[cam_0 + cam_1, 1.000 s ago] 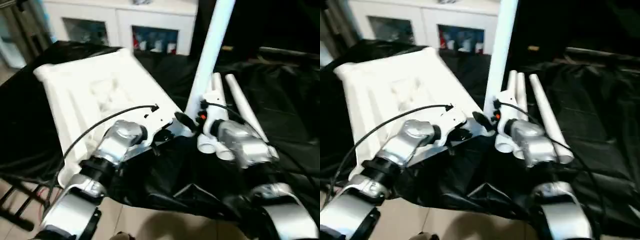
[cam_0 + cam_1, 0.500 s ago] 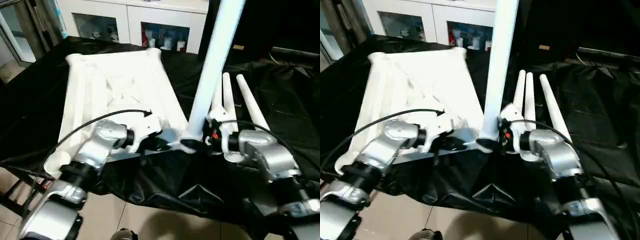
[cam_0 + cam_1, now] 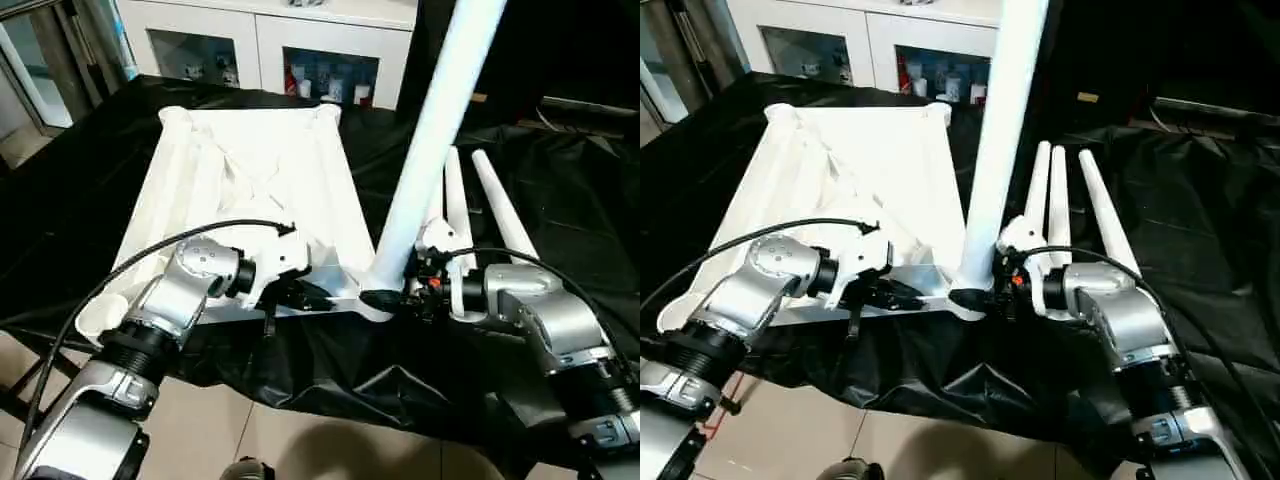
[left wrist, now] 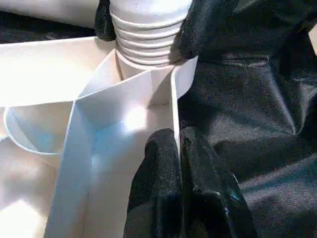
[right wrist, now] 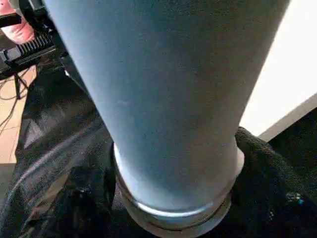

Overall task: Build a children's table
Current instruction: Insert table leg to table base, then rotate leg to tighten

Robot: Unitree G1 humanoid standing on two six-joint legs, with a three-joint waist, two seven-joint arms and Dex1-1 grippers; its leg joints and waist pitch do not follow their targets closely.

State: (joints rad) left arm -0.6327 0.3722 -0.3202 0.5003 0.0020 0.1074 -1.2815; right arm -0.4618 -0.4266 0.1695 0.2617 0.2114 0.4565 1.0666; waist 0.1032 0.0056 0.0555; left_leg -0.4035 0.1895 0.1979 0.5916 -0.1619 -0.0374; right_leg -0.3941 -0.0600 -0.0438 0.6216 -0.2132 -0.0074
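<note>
Left eye view has the tabletop (image 3: 250, 190) lying ribbed side up on the black cloth (image 3: 560, 230), its long axis running from the robot toward the white cabinet (image 3: 270, 40), whose glass doors show small items too blurred to name. One leg (image 3: 425, 140) stands in the near right corner socket (image 3: 370, 295), tilted slightly right, its upper end cut off by the frame. Three more legs (image 3: 1060, 205) lie side by side just beyond, pointing away, their near ends hidden behind the right gripper (image 3: 985, 290). That gripper's fingers (image 4: 198, 25) wrap the standing leg's ribbed base at the socket. The left gripper (image 4: 179, 188) is pinched narrow on a thin rib of the tabletop's near edge, close to the same corner.
</note>
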